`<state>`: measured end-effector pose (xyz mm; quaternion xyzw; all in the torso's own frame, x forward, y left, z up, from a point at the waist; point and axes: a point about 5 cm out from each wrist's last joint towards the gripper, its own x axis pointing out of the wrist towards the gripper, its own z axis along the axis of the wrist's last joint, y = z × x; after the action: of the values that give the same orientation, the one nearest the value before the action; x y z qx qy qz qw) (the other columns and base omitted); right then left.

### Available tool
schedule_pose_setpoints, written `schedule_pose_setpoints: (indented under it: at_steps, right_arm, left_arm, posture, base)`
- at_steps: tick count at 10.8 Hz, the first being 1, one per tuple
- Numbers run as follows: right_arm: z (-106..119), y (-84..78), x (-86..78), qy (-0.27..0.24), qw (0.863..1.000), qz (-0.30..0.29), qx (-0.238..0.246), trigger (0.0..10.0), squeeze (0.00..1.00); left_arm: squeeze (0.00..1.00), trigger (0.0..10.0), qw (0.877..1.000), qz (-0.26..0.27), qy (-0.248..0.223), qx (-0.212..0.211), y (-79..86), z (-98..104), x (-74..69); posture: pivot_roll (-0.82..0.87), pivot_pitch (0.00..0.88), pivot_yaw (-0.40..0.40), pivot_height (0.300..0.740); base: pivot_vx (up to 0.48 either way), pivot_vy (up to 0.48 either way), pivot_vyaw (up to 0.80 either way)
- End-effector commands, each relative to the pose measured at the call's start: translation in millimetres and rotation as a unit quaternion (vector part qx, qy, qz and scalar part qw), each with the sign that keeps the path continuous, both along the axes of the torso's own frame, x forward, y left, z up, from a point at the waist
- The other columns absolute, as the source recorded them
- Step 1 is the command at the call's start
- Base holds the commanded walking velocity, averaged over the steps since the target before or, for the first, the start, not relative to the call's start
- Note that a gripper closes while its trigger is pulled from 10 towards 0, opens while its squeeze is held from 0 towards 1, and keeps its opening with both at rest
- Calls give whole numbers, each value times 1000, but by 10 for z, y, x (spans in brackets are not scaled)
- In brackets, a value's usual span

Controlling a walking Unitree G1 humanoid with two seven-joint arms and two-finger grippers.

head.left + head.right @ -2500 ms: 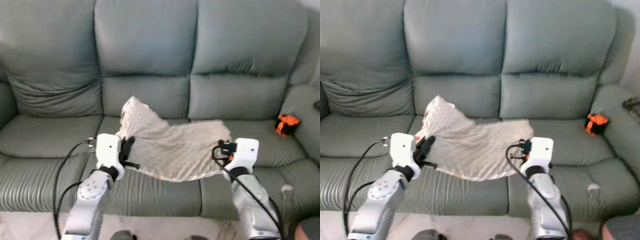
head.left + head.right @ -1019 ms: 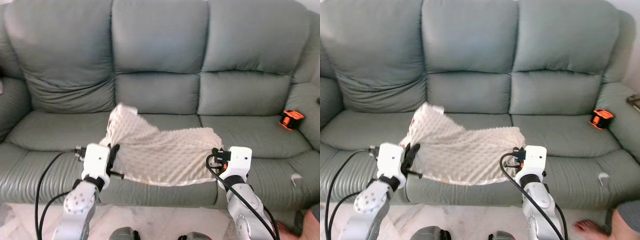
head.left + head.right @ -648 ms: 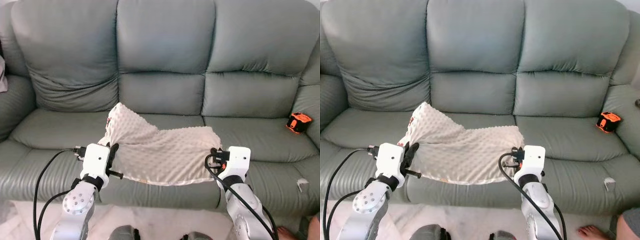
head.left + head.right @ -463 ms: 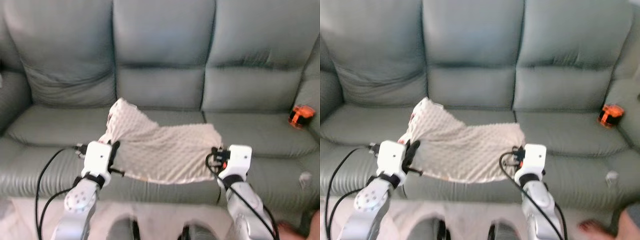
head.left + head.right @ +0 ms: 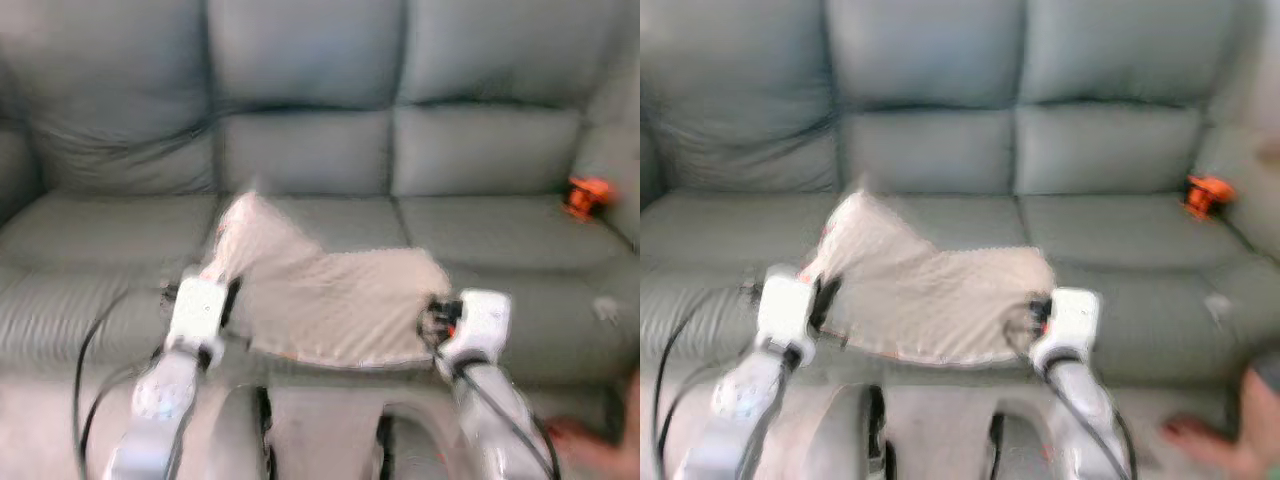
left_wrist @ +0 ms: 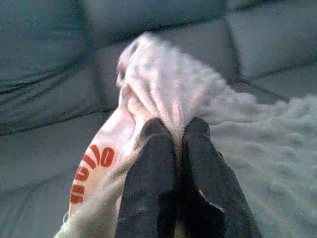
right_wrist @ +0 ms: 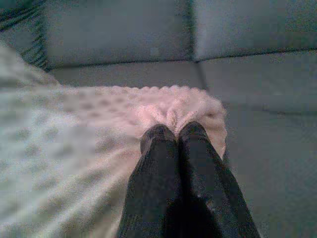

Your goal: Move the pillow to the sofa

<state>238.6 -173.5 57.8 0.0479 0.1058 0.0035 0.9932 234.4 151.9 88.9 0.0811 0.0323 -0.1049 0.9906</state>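
The pillow (image 5: 325, 295) is a limp cream cover with a dotted texture, and I hold it stretched between both arms in front of the grey-green sofa (image 5: 310, 150). My left gripper (image 6: 176, 130) is shut on its left corner, where red print shows on the fabric. At the right corner my right gripper (image 7: 174, 131) is shut on the bunched edge. In the eye views the left gripper (image 5: 232, 300) and right gripper (image 5: 438, 312) hang near the two sides of the middle seat cushion. Both eye views are blurred.
A small orange and black object (image 5: 582, 196) lies on the sofa's right seat by the armrest. A scrap of white (image 5: 1217, 305) lies on the right seat front. A person's foot (image 5: 1200, 432) stands on the pale floor at lower right.
The whole picture has shifted and blurred, so the camera has moved. The pillow stays pinched between both grippers with the same sag.
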Motion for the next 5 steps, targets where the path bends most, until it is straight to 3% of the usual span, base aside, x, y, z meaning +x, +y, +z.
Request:
schedule_pose_setpoints:
  at_steps: [1, 5]
  right_arm:
    - [58, -22, 36, -14, 1000, -8, -1, 10000, 0]
    - [84, -79, 85, -21, 999, -25, -4, 10000, 0]
  left_arm:
    - [0, 10000, 1000, 2, 10, 5, 9, -32, -4]
    - [0, 10000, 1000, -20, -2, -18, -129, 61, 80]
  posture:
    - [40, 7, 20, 620]
    - [45, 26, 40, 620]
  base:
    - [0, 0, 0]
    - [0, 0, 0]
